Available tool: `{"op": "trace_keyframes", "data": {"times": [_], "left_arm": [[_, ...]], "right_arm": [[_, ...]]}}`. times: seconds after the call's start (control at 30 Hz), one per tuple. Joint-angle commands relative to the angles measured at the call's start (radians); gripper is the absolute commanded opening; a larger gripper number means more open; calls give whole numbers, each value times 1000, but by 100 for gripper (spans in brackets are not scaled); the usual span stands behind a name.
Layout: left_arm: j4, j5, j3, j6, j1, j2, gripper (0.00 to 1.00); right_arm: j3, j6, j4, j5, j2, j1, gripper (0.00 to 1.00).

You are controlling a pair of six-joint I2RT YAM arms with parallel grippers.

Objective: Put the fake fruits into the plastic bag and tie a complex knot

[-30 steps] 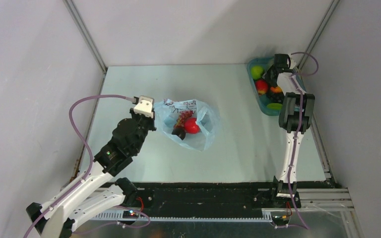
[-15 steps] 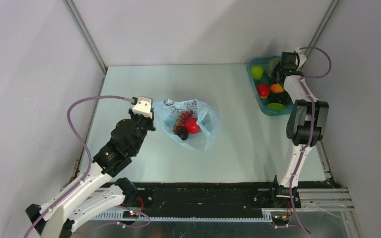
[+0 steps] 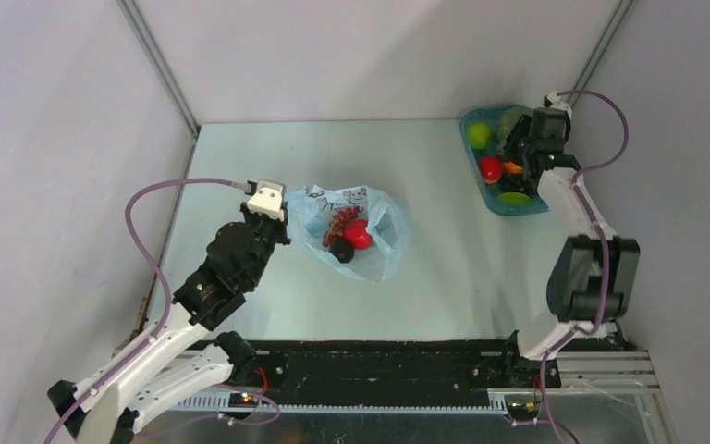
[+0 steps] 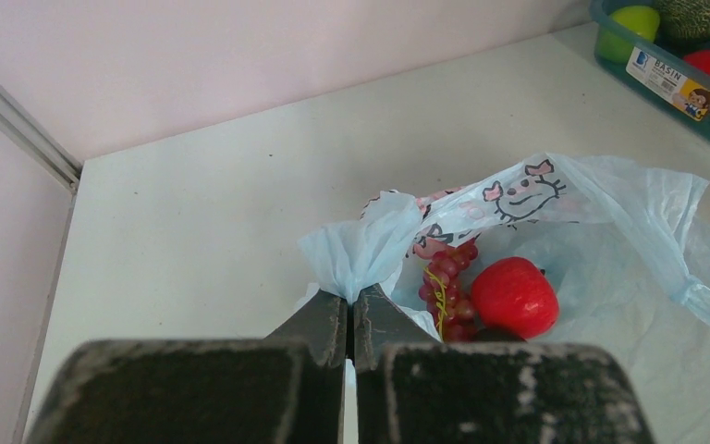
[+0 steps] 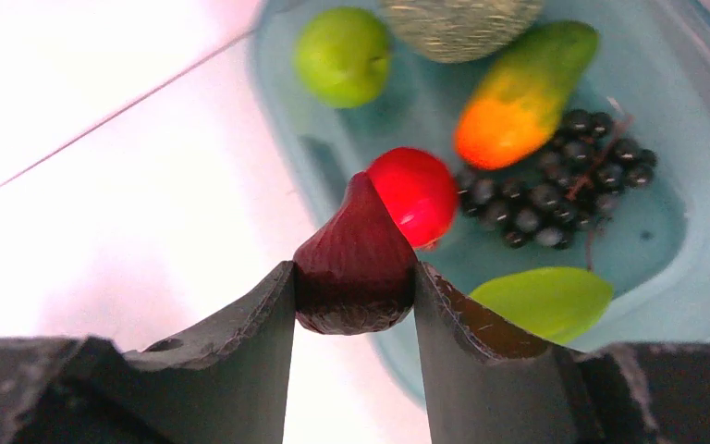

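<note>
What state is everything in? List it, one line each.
left gripper: shut on rim of the plastic bag
plastic bag: mouth open, untied, on the table
red apple, red grapes: inside the bag
right gripper: shut on a dark red fruit
teal tray: holds several fruits

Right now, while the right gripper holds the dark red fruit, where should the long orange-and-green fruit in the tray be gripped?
Probably across its narrow middle, coming straight down. The long orange-and-green fruit lies flat and diagonal in the teal tray, so jaws should span its short width. The grape bunch crowds its orange end and the netted melon its green end, leaving the middle freest.
</note>
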Motion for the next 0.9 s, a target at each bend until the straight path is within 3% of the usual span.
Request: {"op": "trace_keyframes", "data": {"times": [0.0,0.2,0.5,0.73,0.87], "left_arm": [[37,18,-1,-15,2,-3,0],[36,15,-1,-14,2,-6,0],[34,12,0,-13,2,-17,0],[37,4,-2,-9,2,-26,0],[36,10,-1,-11,2,-29,0]], "right_arm": [[-78,-127,16,-161,-219,108,11],[-151,-241,-1,-262,-426,384,10],[-191,-305,147,-434,-408,783,9],[-165,-311,179,-343,-272,910,10],[-153,-378,142,-105,-212,985,9]]}}
